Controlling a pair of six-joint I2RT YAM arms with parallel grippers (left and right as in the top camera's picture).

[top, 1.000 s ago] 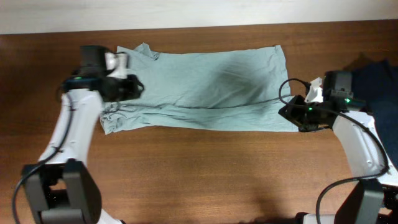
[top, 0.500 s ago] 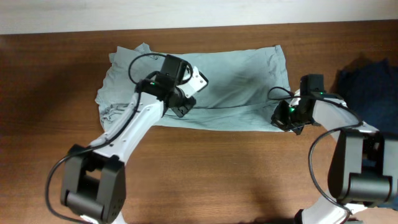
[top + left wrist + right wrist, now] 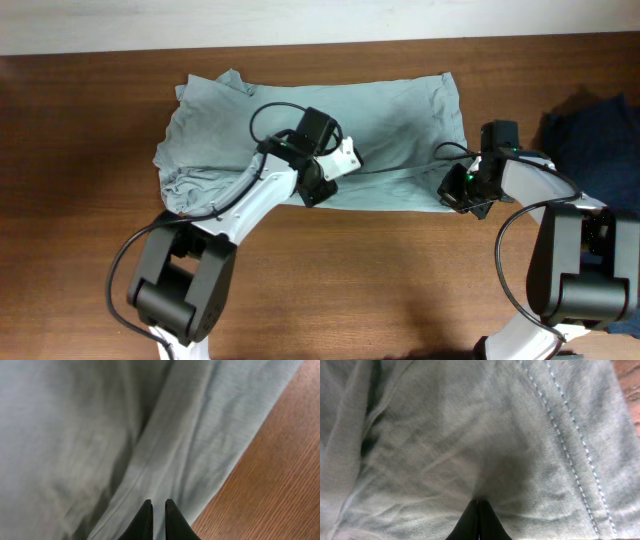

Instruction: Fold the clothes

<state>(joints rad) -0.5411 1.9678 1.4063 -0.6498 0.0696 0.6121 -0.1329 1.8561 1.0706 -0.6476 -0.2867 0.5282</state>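
Overhead view. The T-shirt (image 3: 400, 120) lay flat on the counter (image 3: 380, 270) with its long axis running left to right. The collar and wrinkled sleeves were at the left end and the stitched hem at the right end.

The left gripper (image 3: 318, 190) was moving just above the near edge of the T-shirt, about midway along it. In the left wrist view this gripper (image 3: 155, 504) was closed to a narrow slit, with a raised ridge of the fabric running into the slit.

The right gripper (image 3: 455, 195) sat at the near right corner by the hem. In the right wrist view this gripper (image 3: 479, 502) was fully closed, and puckers in the cloth radiated from its tip.

One second earlier the left gripper was at the left sleeve end, and half a second earlier it was partway along the near edge. The left end was drawn into bunched folds compared with one second earlier. The right gripper had come down at the hem and held its place over the last half second.

The far edge of the T-shirt lay close to the back edge of the counter. Bare wood lay in front of the garment and to its left. A dark garment (image 3: 600, 130) lay at the far right, apart from the hem.
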